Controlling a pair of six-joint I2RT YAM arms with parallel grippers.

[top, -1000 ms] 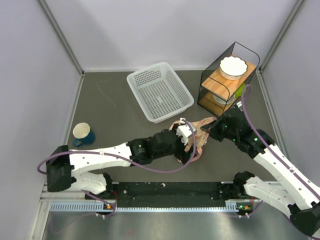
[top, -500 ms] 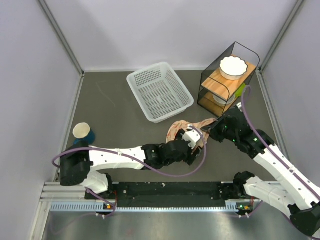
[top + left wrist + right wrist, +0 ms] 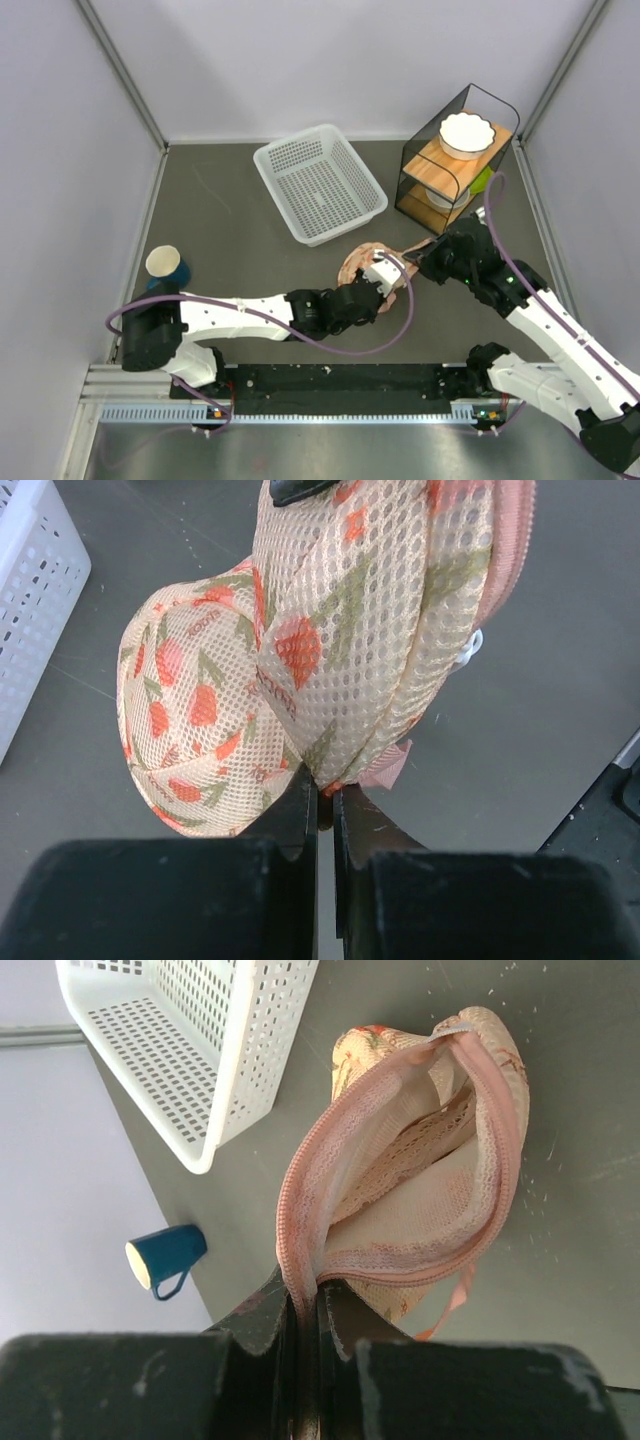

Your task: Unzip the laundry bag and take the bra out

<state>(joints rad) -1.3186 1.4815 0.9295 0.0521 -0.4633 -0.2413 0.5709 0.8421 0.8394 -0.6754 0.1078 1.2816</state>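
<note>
Left gripper pinches the seam of the beige-pink, red-printed mesh laundry bag; right gripper clamps its gaping pink zip trim. The bag is at 5 o'clock from the white perforated plastic basket.

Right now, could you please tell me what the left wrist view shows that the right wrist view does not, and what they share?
The left wrist view shows far more of the laundry bag's outside: domed mesh with red-orange prints. Only the right wrist view shows its open mouth edged with pink trim, lace-edged fabric inside, and a blue mug. Both show the bag, the white basket, the grey table, and that arm's own jaws shut on the bag's edge.
</note>
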